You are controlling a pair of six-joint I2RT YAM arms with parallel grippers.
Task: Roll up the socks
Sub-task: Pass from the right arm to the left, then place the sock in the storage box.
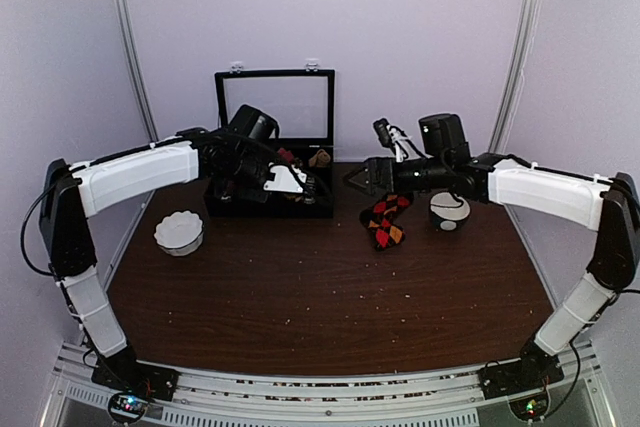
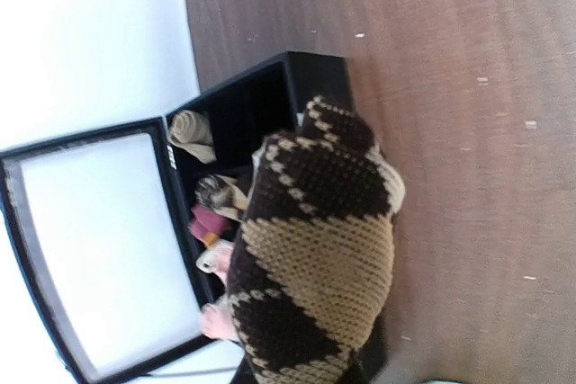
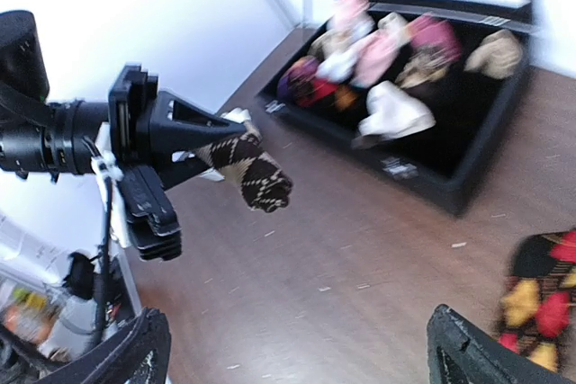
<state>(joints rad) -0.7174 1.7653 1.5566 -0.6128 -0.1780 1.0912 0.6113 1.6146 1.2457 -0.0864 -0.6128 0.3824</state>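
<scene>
Status: rolling part done, on present evidence.

Wooden table (image 1: pixel 330 297); open black case (image 1: pixel 268 210) of sock bundles (image 3: pixel 378 51) just beside the left pincer (image 3: pixel 216 143), which is clenched on a rolled tan-diamond argyle sock (image 2: pixel 315 249). Right pincer (image 1: pixel 354 178) released, empty; red-and-orange argyle sock (image 1: pixel 387 219) flat just below it. Judged soft, light, springy knit: pinch the toe end firmly, or it unrolls.

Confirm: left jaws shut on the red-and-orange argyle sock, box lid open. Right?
Wrong sock. The left jaws are shut on the tan-diamond argyle sock; the red-and-orange sock lies on the table. The right wrist view shows both. The box lid is open, as stated.
</scene>
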